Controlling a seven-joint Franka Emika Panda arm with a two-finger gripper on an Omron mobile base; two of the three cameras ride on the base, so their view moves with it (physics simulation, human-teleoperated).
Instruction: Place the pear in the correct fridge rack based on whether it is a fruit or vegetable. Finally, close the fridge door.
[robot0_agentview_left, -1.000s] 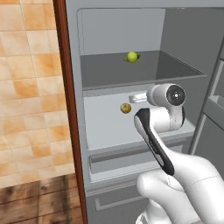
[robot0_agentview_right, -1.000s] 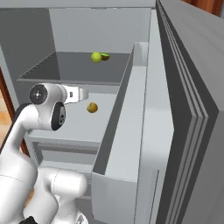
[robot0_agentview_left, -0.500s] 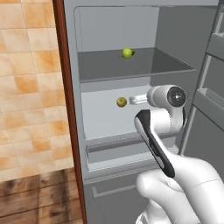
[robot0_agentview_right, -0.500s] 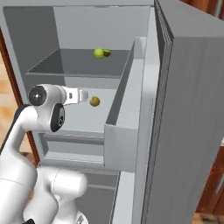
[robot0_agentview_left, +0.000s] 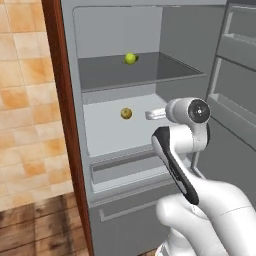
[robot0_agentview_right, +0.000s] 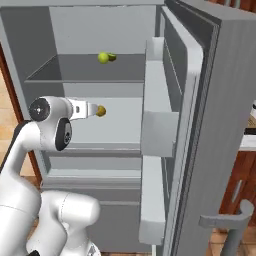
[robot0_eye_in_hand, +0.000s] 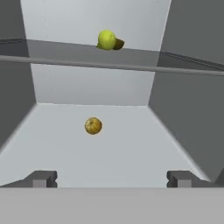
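Two round fruits are seen inside the fridge. The pear (robot0_agentview_left: 130, 58) lies on the fridge rack (robot0_agentview_left: 165, 70), toward the rear edge and roughly midway across, with a small dark piece touching its side. The duller yellow-brown fruit (robot0_agentview_left: 126, 114) rests on the pale shelf (robot0_agentview_left: 105, 132) below, near the middle of that shelf and well apart from the pear.

The gripper (robot0_eye_in_hand: 109, 179) is held level with the pale shelf, at its front edge, with the jaws spread wide and nothing between the fingertips (robot0_eye_in_hand: 41, 178); it is aimed inward, the brown fruit lying ahead and untouched.

Placement is judged done, since the pear is settled on the rack and free of the claw. The fridge door (robot0_agentview_right: 210, 130) is stood partly open at the right, its bin ledges (robot0_agentview_right: 157, 127) facing the cavity. Door closing is judged the remaining step; the arm must first be cleared from the opening.
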